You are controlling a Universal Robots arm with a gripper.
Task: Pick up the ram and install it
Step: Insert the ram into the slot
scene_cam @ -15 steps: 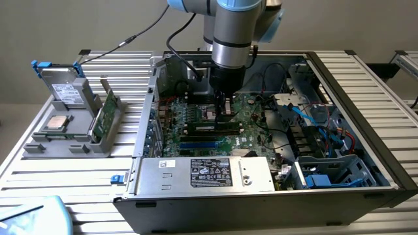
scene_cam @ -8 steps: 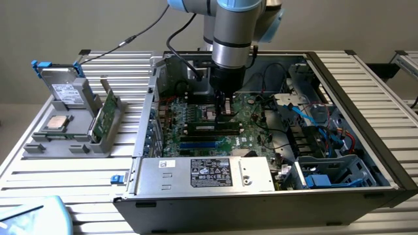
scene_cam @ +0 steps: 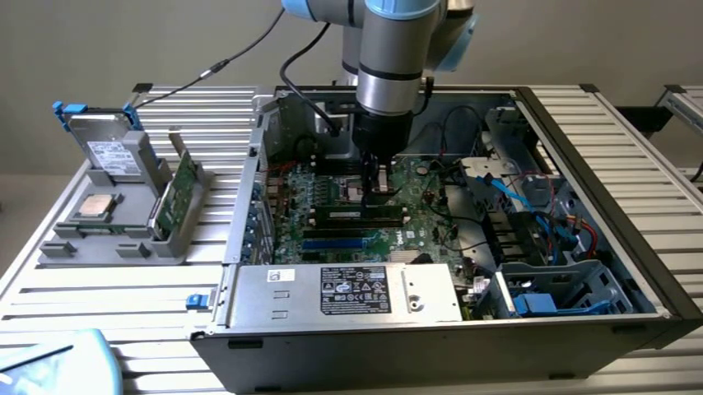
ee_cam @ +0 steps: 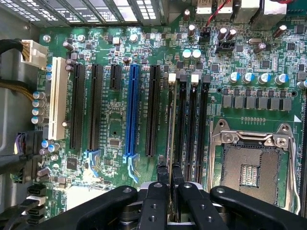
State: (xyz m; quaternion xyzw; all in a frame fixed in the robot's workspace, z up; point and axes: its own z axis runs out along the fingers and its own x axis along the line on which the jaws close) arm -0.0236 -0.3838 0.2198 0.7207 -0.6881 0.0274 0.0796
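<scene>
Wrist view: jaws nearly closed, pinching the ram [ee_cam: 169, 125], which shows edge-on as a thin dark strip. It lines up with the memory slot farthest from the CPU socket [ee_cam: 249, 167], just beside the other black memory slots [ee_cam: 192, 124]; cannot tell if it is seated. Blue slot [ee_cam: 133, 110] and white slot [ee_cam: 57, 98] sit further off, away from the socket

Exterior view: arm [scene_cam: 390, 58] reaches down into the open PC case [scene_cam: 439, 346], jaws over the middle of the motherboard [scene_cam: 423, 206], ram right under them at the slots. On the bench [scene_cam: 121, 288] at the exterior view's left, a grey holder [scene_cam: 66, 247] carries a silver processor chip [scene_cam: 94, 206] and an upright green card [scene_cam: 176, 193]
</scene>
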